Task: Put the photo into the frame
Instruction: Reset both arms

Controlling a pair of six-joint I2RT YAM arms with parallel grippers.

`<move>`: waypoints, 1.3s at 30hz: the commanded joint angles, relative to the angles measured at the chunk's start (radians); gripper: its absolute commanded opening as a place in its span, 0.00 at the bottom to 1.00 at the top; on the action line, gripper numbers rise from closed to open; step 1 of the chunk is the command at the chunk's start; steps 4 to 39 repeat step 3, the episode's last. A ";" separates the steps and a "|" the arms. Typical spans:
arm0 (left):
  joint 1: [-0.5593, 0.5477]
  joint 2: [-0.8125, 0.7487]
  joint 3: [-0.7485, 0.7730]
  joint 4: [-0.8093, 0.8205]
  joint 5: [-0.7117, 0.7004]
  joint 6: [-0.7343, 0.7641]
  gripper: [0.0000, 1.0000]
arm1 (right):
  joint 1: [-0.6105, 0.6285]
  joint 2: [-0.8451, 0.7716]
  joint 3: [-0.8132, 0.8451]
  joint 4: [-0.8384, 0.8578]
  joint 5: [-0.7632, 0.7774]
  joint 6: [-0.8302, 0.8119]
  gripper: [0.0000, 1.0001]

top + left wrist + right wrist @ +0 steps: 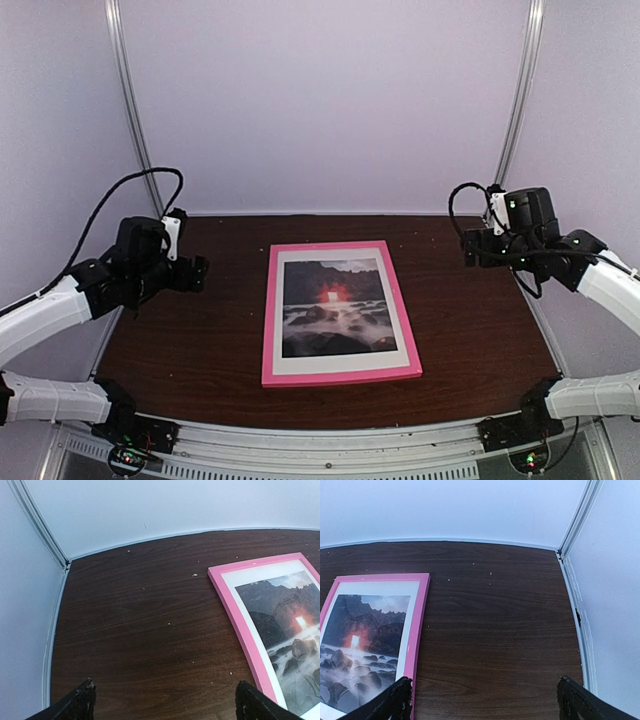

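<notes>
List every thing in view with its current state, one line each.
photo: face up inside the frame, behind a white border.
frame: lying flat on the table, pink rim up, untouched.
left tool: open, empty, above bare table left of the frame.
right tool: open, empty, above bare table right of the frame.

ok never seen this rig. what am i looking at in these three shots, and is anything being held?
Two robot arms sit at the near edge of a dark wooden table. The overhead shot looks down from behind them: left gripper, right gripper, both raised off to the sides. The other two shots come from cameras on each wrist, with the dark fingertips at the bottom edge. In the middle lies a pink frame with the photo showing inside a white border. Both grippers are open; nothing is held.
</notes>
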 commanded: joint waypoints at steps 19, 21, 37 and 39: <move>0.003 0.007 0.014 0.036 0.001 -0.005 0.98 | -0.006 -0.022 -0.019 0.022 0.007 -0.006 1.00; 0.003 0.007 0.014 0.036 0.001 -0.005 0.98 | -0.006 -0.022 -0.019 0.022 0.007 -0.006 1.00; 0.003 0.007 0.014 0.036 0.001 -0.005 0.98 | -0.006 -0.022 -0.019 0.022 0.007 -0.006 1.00; 0.003 0.007 0.014 0.036 0.001 -0.005 0.98 | -0.006 -0.022 -0.019 0.022 0.007 -0.006 1.00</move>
